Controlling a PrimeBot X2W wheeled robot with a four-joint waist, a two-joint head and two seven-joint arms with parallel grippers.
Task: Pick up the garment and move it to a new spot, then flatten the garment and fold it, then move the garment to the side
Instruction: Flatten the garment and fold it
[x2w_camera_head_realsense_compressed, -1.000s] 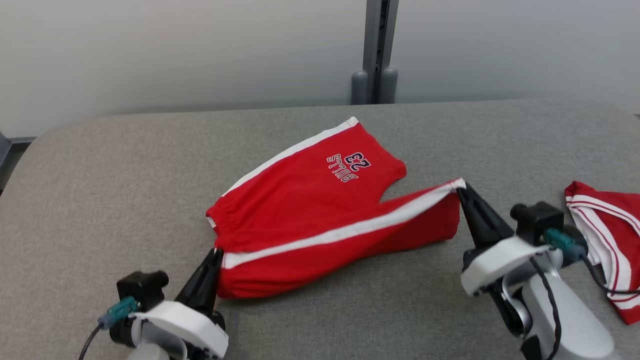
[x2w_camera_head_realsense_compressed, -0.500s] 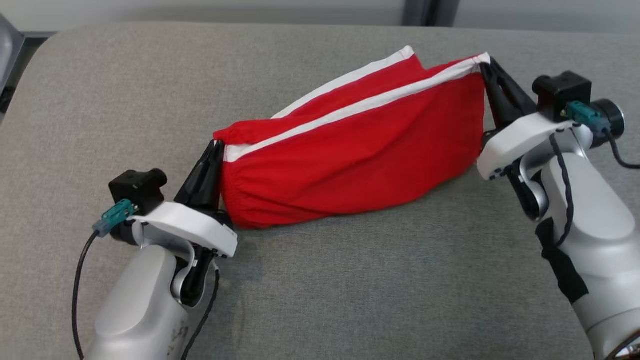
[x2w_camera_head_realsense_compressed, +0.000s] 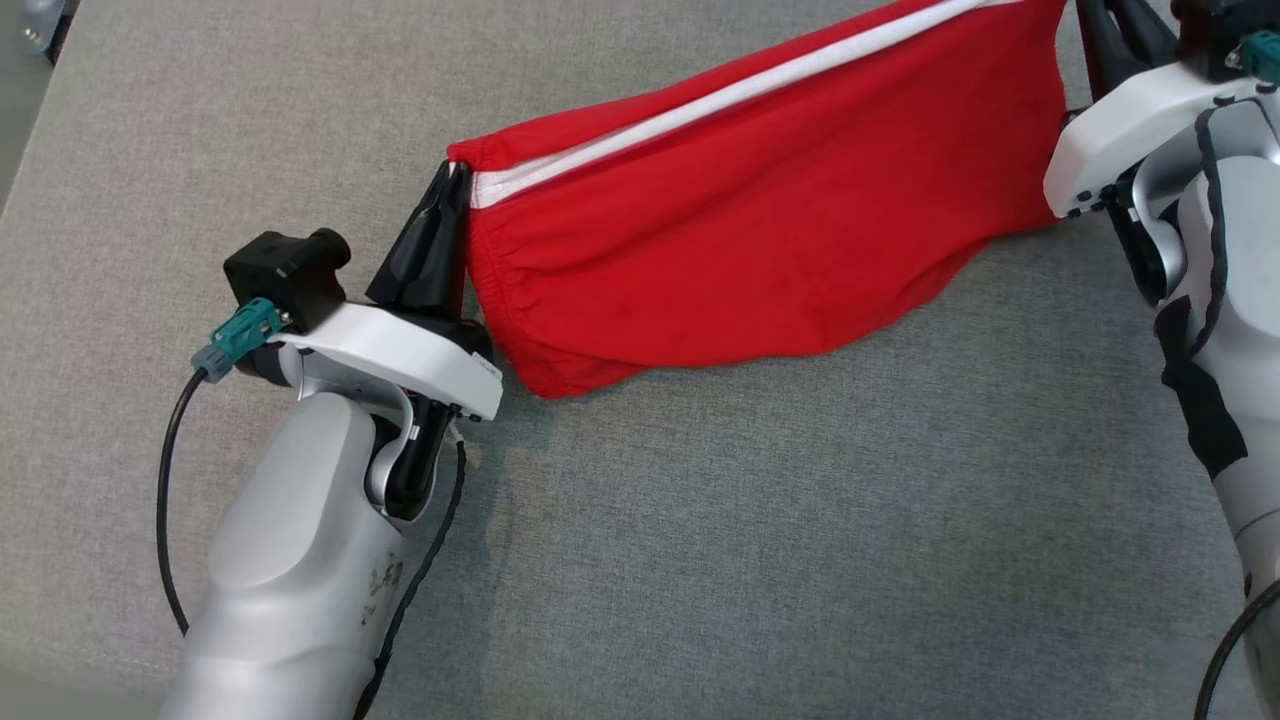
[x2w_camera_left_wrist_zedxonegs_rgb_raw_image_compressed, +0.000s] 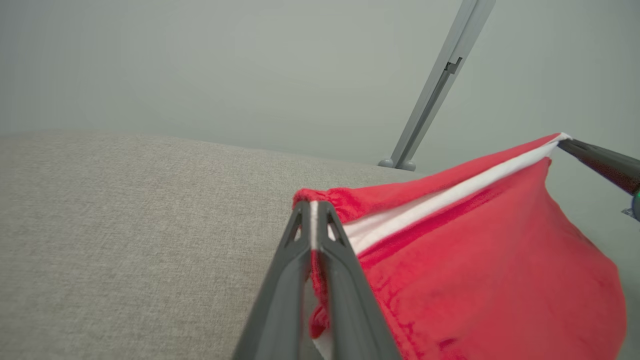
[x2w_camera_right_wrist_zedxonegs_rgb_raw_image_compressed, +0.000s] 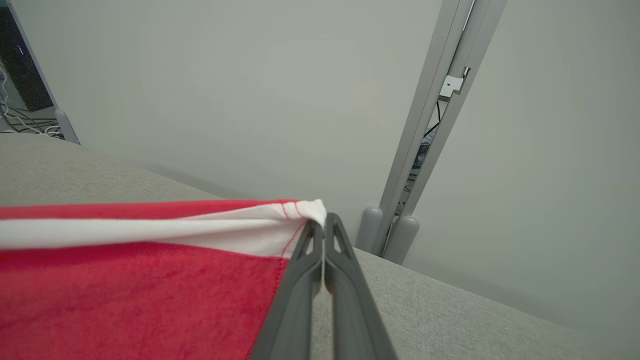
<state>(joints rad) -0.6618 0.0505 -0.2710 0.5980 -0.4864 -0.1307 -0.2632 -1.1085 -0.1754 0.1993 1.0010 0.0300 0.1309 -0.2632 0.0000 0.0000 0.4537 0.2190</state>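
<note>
Head view shows the red garment (x2w_camera_head_realsense_compressed: 760, 230) stretched between both arms over the grey table (x2w_camera_head_realsense_compressed: 700, 520), its white stripe (x2w_camera_head_realsense_compressed: 720, 100) running along the top edge. At one end the left fingers (x2w_camera_head_realsense_compressed: 440, 215) are clamped on the gathered waistband corner. At the other, the right fingers (x2w_camera_right_wrist_zedxonegs_rgb_raw_image_compressed: 306, 270) pinch the white hem corner, and the fabric sags below.

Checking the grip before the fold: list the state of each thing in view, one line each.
shorts: held at both ends, stretched between the two grippers, red cloth hanging below the white stripe.
left gripper: shut on the waistband end of the shorts.
right gripper: shut on the white corner of the leg hem.
</note>
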